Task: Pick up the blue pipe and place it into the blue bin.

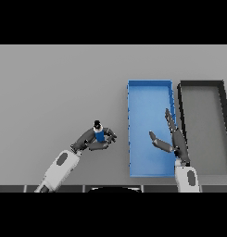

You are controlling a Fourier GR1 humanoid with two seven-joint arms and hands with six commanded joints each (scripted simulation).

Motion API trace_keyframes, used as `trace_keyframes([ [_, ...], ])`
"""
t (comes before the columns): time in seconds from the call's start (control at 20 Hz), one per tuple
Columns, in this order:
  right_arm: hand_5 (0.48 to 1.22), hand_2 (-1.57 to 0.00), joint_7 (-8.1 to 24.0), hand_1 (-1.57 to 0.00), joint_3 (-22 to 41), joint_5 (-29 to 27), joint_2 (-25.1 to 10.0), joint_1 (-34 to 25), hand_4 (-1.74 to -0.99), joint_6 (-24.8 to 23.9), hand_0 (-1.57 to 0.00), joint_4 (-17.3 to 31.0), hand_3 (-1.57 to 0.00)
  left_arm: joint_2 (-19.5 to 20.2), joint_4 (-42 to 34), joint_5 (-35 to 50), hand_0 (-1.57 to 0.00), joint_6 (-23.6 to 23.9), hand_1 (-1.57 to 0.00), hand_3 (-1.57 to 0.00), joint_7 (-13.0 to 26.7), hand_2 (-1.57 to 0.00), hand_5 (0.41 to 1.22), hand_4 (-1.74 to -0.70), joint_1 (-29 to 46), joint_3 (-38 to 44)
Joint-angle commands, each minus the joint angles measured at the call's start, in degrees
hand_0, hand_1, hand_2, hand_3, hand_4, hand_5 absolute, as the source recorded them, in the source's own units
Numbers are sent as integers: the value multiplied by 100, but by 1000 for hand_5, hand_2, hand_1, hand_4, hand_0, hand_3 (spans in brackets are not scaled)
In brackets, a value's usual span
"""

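The left hand (pixel 94 141) has its fingers curled round the blue pipe (pixel 99 134), which stands roughly upright, dark tip up. The blue bin (pixel 132 134) lies just to its right; the right hand (pixel 173 139) hovers there, fingers straight.

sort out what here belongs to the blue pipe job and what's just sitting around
Part of the job:
- blue pipe, held upright
- left hand, fingers curled round the pipe
- blue bin, right of the pipe

Just there:
- black bin, right of the blue bin
- right hand, open over the blue bin's right side
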Motion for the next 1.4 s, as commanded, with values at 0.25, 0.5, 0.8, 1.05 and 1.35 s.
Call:
trace_keyframes([
  [0.25,616,1,-36,1,84,84,91,-15,-1255,-33,1,45,1,-92,-79,-294,-1334,308,-1366,-1307,-316,-1388,1139,-1649,54,-137],
  [0.5,627,1,12,1,76,138,81,-72,-1248,-74,1,76,1,-138,-682,-125,-1493,340,-1504,-1415,-487,-1511,1194,-1706,-20,-157],
  [0.8,635,1,-160,1,-11,99,-60,-53,-1217,9,1,150,1,-111,-1475,35,-1551,257,-1553,-1445,-22,-1555,1214,-1723,-283,-292],
  [1.05,631,1,-193,1,-10,149,-79,-55,-1189,-18,1,131,1,-131,-1551,60,-1564,195,-1565,-1442,363,-1566,1219,-1727,-444,-359],
  [1.35,629,1,-250,1,6,193,47,147,-1186,-166,1,16,1,-48,-1619,81,-1569,126,-1569,-1443,369,-1570,1219,-1730,-375,-389],
])
